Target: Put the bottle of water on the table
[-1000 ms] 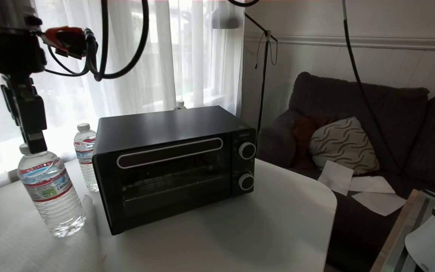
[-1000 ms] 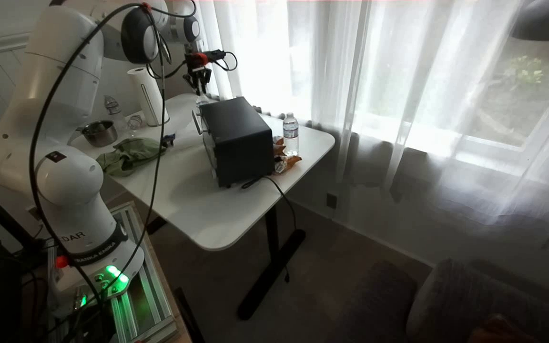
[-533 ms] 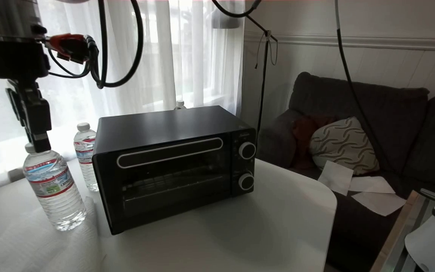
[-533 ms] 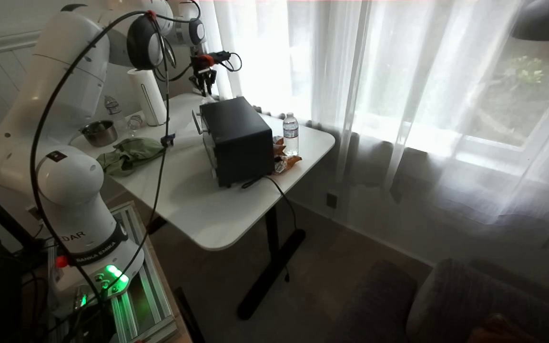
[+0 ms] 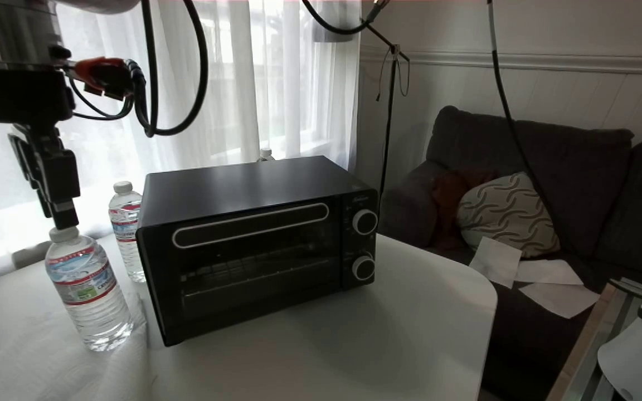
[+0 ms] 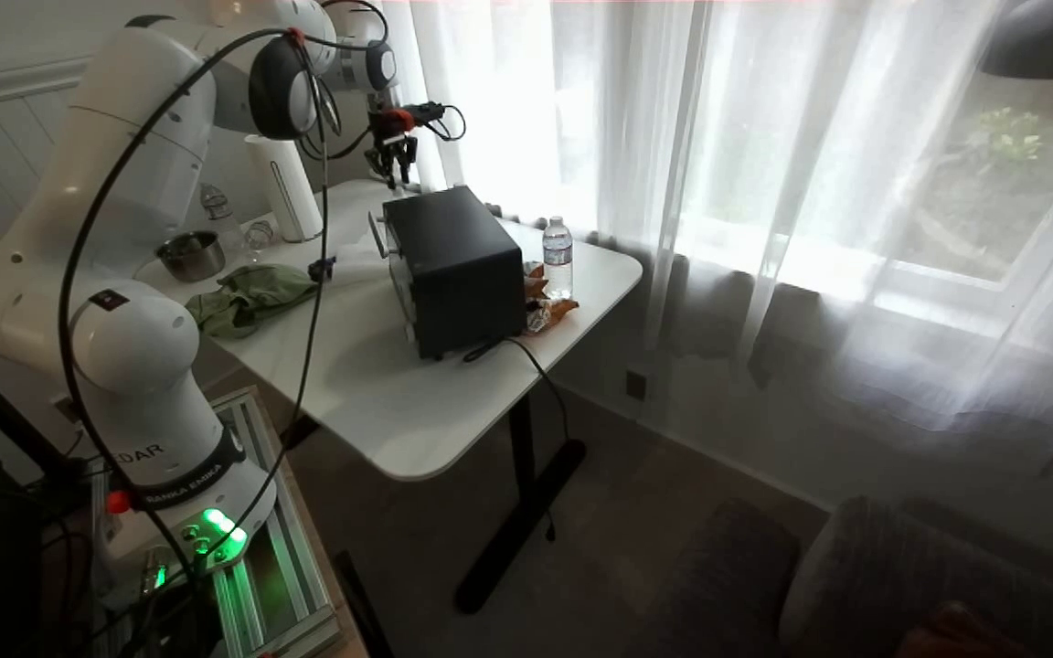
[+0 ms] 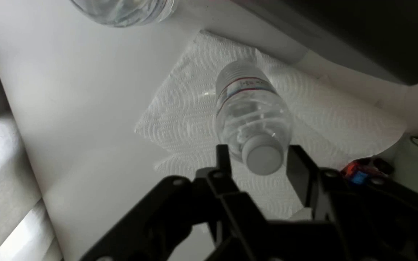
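Observation:
The bottle of water, clear and ribbed with a white cap, stands upright on a paper towel on the white table. In the wrist view the bottle stands on the towel with its cap between my fingers. My gripper is open, with a gap on each side of the cap. In an exterior view my gripper points straight down, its visible fingertip at the cap. In an exterior view my gripper is behind the oven, and that bottle is almost fully hidden.
A black toaster oven stands close beside the bottle. A second water bottle stands behind, nearer the window. In an exterior view, a bottle stands past the oven; a green cloth, metal pot and paper towel roll are also visible.
The bottle and gripper have shifted toward the oven. The bottle was raised slightly, then came down. The fingers were at its neck and now sit higher, at the cap, spread apart; the bottle is let go.

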Available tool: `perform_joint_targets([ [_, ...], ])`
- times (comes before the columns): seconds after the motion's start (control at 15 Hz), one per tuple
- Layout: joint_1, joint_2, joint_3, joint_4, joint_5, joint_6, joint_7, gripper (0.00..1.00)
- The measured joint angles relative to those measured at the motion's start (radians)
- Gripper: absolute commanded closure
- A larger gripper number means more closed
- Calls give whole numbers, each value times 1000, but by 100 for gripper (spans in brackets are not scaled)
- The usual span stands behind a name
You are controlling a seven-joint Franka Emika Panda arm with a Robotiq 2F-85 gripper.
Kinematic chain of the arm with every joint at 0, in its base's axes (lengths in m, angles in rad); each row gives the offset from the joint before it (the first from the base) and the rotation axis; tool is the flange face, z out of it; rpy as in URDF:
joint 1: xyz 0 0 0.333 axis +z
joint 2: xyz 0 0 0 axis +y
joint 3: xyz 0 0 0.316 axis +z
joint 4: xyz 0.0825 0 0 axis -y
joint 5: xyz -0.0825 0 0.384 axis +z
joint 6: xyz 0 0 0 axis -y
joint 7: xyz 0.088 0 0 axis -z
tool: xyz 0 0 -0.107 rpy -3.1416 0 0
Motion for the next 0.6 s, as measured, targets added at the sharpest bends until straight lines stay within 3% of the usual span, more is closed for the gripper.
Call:
perform_joint_targets([
  [0.2, 12, -10, 0, 67, 0, -64, 5, 2],
  [0.6, 32, -106, 1, 154, 31, -340, 238, 0],
])
